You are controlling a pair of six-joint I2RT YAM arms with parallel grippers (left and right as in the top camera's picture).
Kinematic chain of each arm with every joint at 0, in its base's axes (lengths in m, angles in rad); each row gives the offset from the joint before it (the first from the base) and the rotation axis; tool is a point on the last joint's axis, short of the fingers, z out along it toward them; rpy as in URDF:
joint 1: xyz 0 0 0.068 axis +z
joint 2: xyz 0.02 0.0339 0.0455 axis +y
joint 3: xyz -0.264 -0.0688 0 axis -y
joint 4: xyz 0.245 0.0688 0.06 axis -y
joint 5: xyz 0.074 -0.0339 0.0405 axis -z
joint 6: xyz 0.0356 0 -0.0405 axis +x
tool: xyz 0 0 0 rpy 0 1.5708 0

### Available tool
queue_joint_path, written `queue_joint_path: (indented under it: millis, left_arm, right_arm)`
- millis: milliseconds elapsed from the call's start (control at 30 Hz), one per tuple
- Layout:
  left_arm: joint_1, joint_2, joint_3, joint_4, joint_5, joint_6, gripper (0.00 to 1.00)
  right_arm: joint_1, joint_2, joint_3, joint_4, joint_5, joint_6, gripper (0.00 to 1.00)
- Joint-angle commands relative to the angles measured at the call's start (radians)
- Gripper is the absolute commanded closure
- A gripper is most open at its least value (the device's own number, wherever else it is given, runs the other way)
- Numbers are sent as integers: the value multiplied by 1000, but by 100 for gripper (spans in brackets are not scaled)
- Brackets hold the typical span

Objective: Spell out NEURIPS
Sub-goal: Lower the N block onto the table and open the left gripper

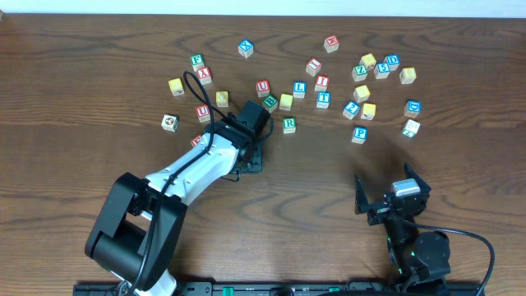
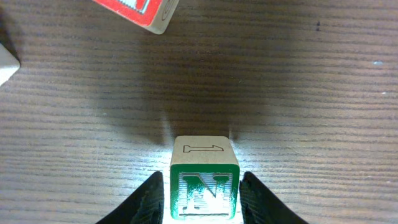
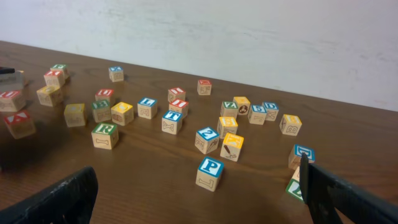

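My left fingers (image 2: 149, 199) are standing slightly parted on either side of a wooden cube whose front face is showing a green N (image 2: 204, 193). A sliver of light is showing between the cube and one finger, while the other is sitting just beside it, so my left gripper (image 2: 202, 202) is flanking the cube without clamping it. The cube is resting on the table (image 1: 460, 82), its top face carrying an outlined figure like a 1. Just beyond it a red-faced cube (image 2: 140, 12) is lying tilted at the frame's edge, its letter cut off. My right gripper (image 3: 196, 180) is hanging wide open and empty, well apart from the blocks. Ahead of it a blue P (image 3: 210, 169) is sitting nearest, with a green R (image 3: 104, 132), a red I (image 3: 178, 106), a blue T (image 3: 171, 118) and a blue L (image 3: 147, 104) scattered farther back. From overhead, a red U (image 1: 262, 86) and a green E (image 1: 196, 60) are lying loose in the scatter.
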Motion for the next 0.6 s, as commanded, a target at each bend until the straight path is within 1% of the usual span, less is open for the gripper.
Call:
queue_joint_path:
  millis: [0, 267, 367, 533, 567]
  left_arm:
    - [0, 5, -9, 1, -19, -10, 59]
    - [0, -4, -5, 0, -19, -9, 57]
    - [0, -27, 14, 0, -19, 6, 50]
    - [0, -78, 54, -12, -19, 13, 46]
    - [0, -106, 61, -15, -19, 13, 44]
  right_arm:
    - [-5, -5, -2, -4, -5, 2, 1]
    - [-5, -5, -2, -4, -5, 2, 1]
    - [-5, -5, -2, -4, -5, 2, 1]
    - [-5, -5, -2, -5, -5, 2, 1]
    - [-5, -5, -2, -4, -5, 2, 1]
